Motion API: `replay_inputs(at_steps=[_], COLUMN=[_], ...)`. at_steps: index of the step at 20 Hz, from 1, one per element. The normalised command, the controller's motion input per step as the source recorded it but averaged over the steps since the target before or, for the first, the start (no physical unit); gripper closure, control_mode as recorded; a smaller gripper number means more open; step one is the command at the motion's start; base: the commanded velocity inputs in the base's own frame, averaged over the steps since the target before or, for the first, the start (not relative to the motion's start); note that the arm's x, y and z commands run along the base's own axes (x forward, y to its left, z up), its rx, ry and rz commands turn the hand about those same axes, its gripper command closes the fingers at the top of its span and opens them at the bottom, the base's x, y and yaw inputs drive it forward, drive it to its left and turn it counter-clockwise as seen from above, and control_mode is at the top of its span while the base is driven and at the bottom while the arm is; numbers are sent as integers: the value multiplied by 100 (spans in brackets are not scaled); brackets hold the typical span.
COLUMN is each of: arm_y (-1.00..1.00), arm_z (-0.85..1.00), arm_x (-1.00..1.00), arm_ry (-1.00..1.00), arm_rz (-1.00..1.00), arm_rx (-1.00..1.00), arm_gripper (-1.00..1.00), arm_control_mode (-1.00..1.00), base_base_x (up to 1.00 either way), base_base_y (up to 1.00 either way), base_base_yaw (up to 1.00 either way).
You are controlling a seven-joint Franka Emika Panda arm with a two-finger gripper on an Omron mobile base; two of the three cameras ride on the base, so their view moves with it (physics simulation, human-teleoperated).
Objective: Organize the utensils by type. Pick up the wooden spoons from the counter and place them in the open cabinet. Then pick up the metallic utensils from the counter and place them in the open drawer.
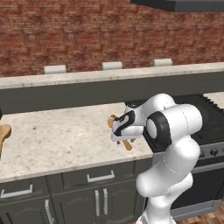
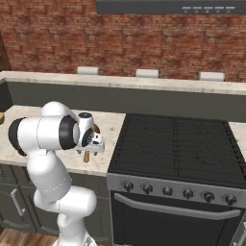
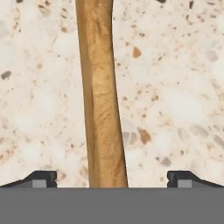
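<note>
A light-brown wooden spoon (image 1: 127, 145) lies on the beige speckled counter (image 1: 65, 140), close to the stove. My gripper (image 1: 124, 138) hangs low right over it, pointing down. In the hand view the spoon's handle (image 3: 100, 109) runs straight up the picture between my two fingertips (image 3: 41, 178), and the gripper (image 3: 111, 179) is open, straddling it without touching. From the right base view the spoon's end (image 2: 87, 156) sticks out below the gripper (image 2: 90, 150). A second wooden spoon (image 1: 3, 133) lies at the counter's far left. The metallic utensils are out of view; the cabinet and drawer fronts are below the counter.
A black stove (image 2: 178, 144) with an oven front adjoins the counter on the right. Behind runs a raised beige ledge (image 1: 87, 78) before a brick wall. Dark grey cupboard fronts (image 1: 100, 192) with silver bar handles sit below the counter. A range hood (image 2: 168, 6) hangs overhead.
</note>
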Motion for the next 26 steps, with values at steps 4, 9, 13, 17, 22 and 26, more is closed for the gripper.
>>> replay_inputs(at_steps=[4,9,13,17,22,26], arm_y=[2,0,0,1,14,7], arm_z=[-5,0,0,0,10,48], arm_x=[9,0,0,0,-1,0], arm_ry=[8,0,0,0,-2,-6], arm_rz=[0,0,0,0,6,12], arm_rx=[0,0,0,0,0,-4], arm_gripper=[-100,100,100,100,100,100], arm_control_mode=[-100,-100,-100,-100,-100,-100], base_base_x=[0,0,0,0,0,0], base_base_y=[0,0,0,0,0,0], base_base_yaw=[0,0,0,0,0,0])
